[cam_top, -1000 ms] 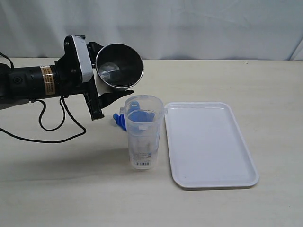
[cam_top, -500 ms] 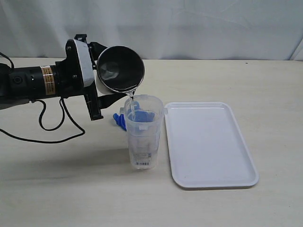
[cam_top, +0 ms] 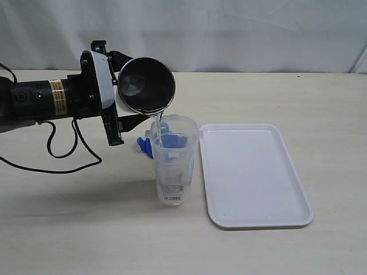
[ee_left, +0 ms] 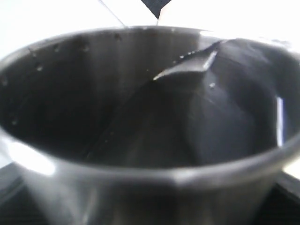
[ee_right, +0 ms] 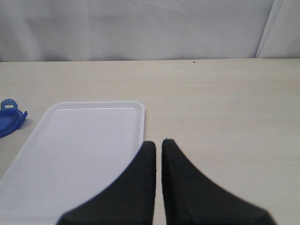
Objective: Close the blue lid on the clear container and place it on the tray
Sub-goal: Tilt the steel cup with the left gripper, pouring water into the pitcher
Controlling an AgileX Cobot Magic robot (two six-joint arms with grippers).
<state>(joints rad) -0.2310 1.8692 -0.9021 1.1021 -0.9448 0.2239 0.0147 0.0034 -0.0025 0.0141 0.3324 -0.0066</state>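
One arm shows in the exterior view, reaching in from the left. Its left gripper (cam_top: pixel 136 86) clamps a steel cup (cam_top: pixel 146 83) between black jaws, one above the cup and one below. The cup is tipped on its side, its mouth facing the camera and its lip over the clear container (cam_top: pixel 174 166). A thin stream of water (cam_top: pixel 156 121) falls from the lip into the container's open top. In the left wrist view the cup (ee_left: pixel 140 117) fills nearly the whole picture, dark inside, with water lying slanted against its wall.

The container stands upright on the table (cam_top: pixel 287 97), uncovered, with a barcode label low on its side. It is just beside the tray (cam_top: pixel 255 177), next to one long edge and not on it. The blue lid (cam_top: pixel 143 145) lies on the table behind the container, on the side away from the tray. It is partly hidden, and blue shows through the clear wall. Whether lid and container touch cannot be told.

Only the right wrist view shows the right gripper (ee_right: pixel 158 145). Its jaws are drawn together with just a thin slit between them, holding nothing, above the table by the tray's (ee_right: pixel 84 154) edge. The lid (ee_right: pixel 9 119) sits beyond the tray's opposite edge.

A black cable (cam_top: pixel 63 157) loops on the table beneath the left arm
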